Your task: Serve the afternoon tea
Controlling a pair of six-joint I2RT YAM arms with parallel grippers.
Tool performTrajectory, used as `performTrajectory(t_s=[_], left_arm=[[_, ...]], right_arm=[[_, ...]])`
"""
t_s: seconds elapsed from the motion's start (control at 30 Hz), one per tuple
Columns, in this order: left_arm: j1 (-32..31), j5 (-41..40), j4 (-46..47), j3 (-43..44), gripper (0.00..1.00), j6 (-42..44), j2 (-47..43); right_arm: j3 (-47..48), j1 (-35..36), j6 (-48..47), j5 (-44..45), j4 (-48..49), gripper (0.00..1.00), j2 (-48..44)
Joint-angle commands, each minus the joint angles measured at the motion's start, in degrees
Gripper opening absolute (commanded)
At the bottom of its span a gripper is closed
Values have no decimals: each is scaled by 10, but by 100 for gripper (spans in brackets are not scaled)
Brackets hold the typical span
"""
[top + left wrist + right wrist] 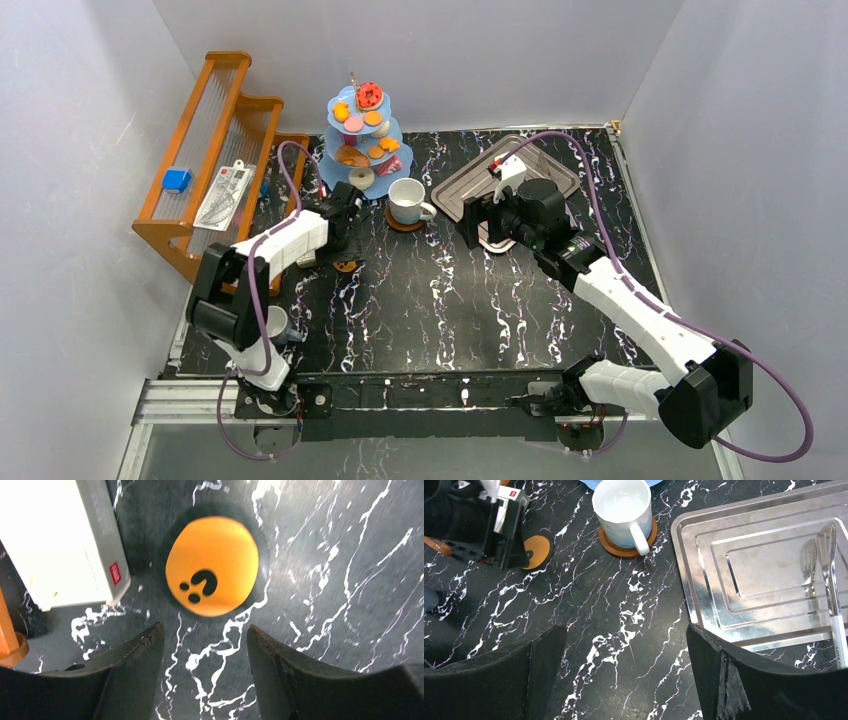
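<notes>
Left gripper (205, 630) is held open over round orange paw-print coaster (212, 565) — right gripper (624, 632) is spread open too. White mug (621, 510) is seated on brown round saucer (624, 551), beside light-blue three-tier stand (328, 172).

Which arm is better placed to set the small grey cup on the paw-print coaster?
Left. The left pincer, open, hovers by the coaster, and the cup sits beside that arm. The right pincer is near the tray.
</notes>
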Motion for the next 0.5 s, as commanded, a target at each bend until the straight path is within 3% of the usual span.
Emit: performTrajectory(t_s=[0.0,0.47], left_arm=[[2,25,-24,-43,58,-9,-51],[1,33,61,-77,52,3,3]], right_arm=[[-2,-1,3,-1,17,99,-14],[0,-1,3,-1,17,99,-22]])
